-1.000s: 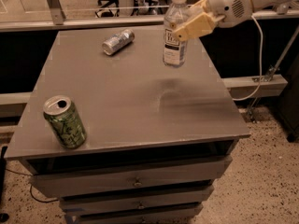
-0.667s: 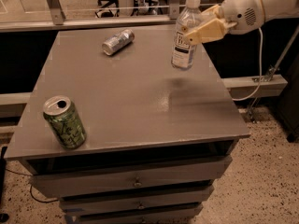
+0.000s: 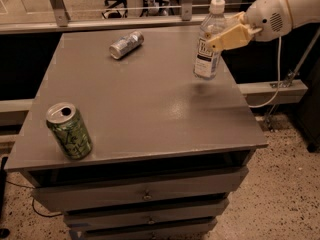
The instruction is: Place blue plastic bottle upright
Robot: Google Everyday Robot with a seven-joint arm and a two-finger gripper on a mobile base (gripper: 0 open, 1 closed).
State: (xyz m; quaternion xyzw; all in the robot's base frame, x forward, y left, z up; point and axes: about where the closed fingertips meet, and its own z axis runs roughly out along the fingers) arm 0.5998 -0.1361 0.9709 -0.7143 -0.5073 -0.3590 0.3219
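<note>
The blue plastic bottle point(image 3: 204, 59) is clear with a white cap and a pale label with a dark panel. It is upright at the right side of the grey table point(image 3: 145, 114), its base at or just above the surface; I cannot tell whether it touches. My gripper point(image 3: 213, 40) reaches in from the upper right and is shut on the bottle's upper body, with one tan finger point(image 3: 229, 36) across its front. The white arm point(image 3: 280, 11) is behind it.
A green patterned can point(image 3: 70, 130) stands upright at the table's front left corner. A small silver can point(image 3: 126, 44) lies on its side at the back. Drawers are below the tabletop. The table's right edge is close to the bottle. A cable hangs at the right.
My gripper has carried the bottle to the right and a little toward the front, keeping it upright. Both cans have stayed where they were.
</note>
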